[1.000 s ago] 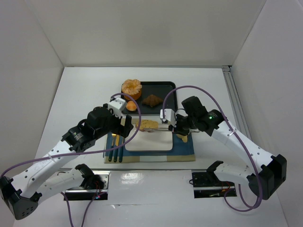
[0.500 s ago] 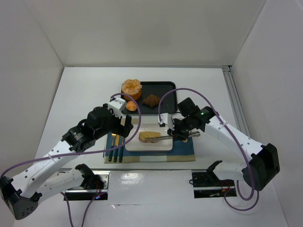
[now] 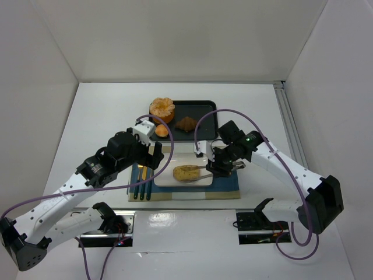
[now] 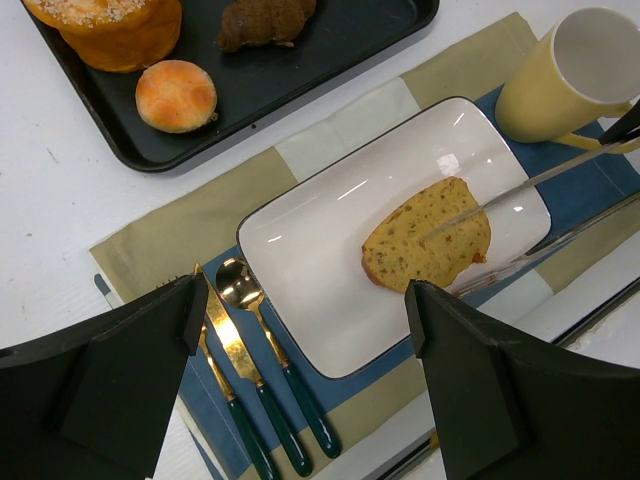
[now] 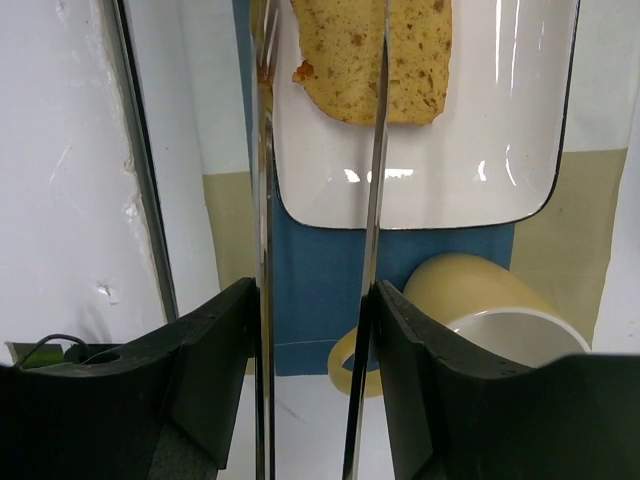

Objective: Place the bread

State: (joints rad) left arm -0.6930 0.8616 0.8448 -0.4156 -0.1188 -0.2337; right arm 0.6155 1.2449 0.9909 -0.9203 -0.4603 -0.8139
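Observation:
The bread (image 3: 187,172) lies flat on the white rectangular plate (image 3: 166,178), toward its right half. It also shows in the left wrist view (image 4: 430,245) and the right wrist view (image 5: 370,55). My right gripper (image 3: 220,165) (image 5: 312,310) is shut on metal tongs (image 5: 380,200). The tong arms are spread; one lies over the bread, the other runs along its edge. My left gripper (image 3: 152,157) (image 4: 308,292) is open and empty, hovering over the plate's left end and the cutlery.
A yellow cup (image 4: 590,60) (image 5: 480,300) stands just right of the plate on the blue and tan placemat (image 3: 228,188). Knife, spoon and fork (image 4: 250,370) lie left of the plate. The black tray (image 3: 201,111) behind holds a croissant (image 3: 186,123), an orange pastry (image 3: 161,108) and a small round bun (image 3: 161,130).
My right gripper brought the bread in the tongs down from the plate's far edge onto the plate. The bread now lies flat and the tong arms have spread. The left arm has not moved.

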